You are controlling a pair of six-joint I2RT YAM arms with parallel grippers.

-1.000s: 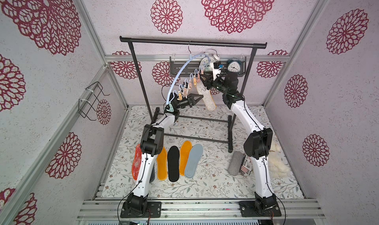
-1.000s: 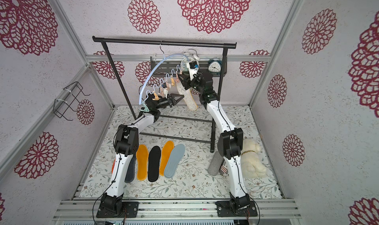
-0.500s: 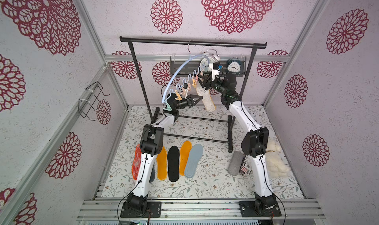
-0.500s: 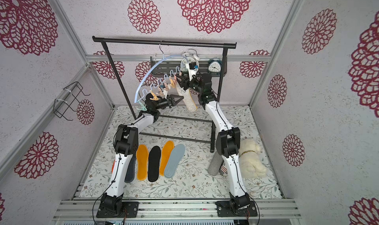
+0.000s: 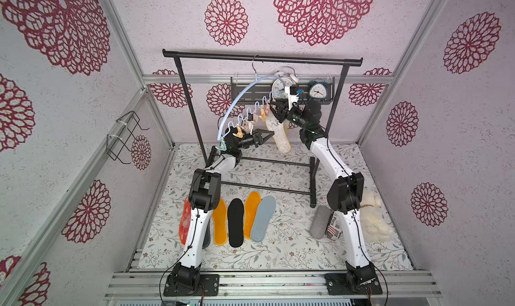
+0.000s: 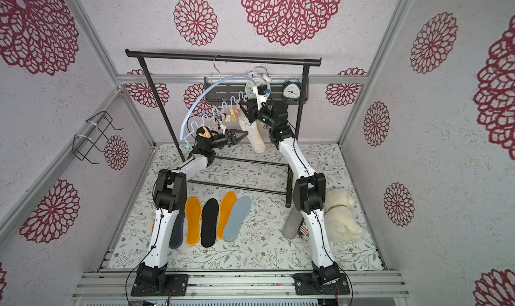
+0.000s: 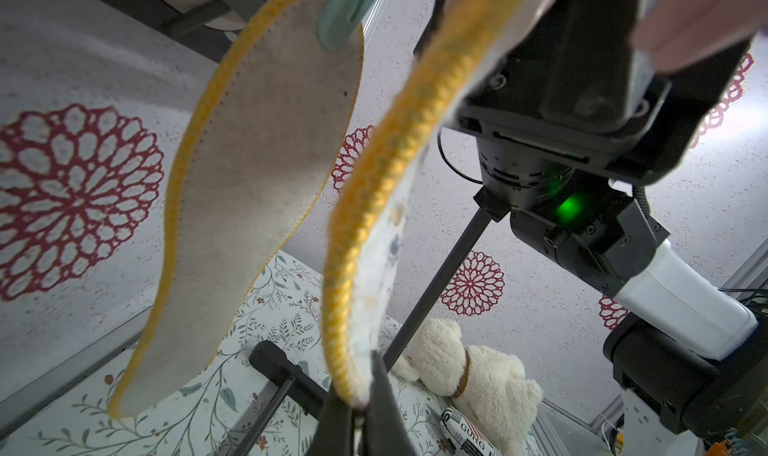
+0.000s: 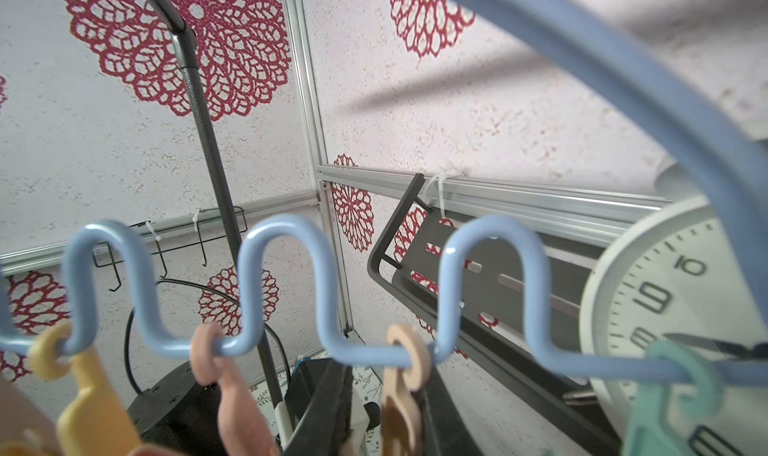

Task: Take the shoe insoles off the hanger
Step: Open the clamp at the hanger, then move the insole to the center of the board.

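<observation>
While left tool (image 5: 266, 137) pinches insole (image 5: 279, 136), right tool (image 5: 276, 113) shifted toward clothespin (image 8: 401, 391).

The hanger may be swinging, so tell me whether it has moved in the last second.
Yes. In both top views the hanger has swung sideways, its low end now nearer the garment rack's left post.

Hanger (image 8: 282, 225) hooked over rack bar (image 5: 262, 58). Hung insoles (image 7: 257, 175), two, side by side on its clips. Loose insoles (image 5: 235, 221) rowed on mat (image 5: 289, 235) before rack, by my left arm (image 5: 200, 229).
</observation>
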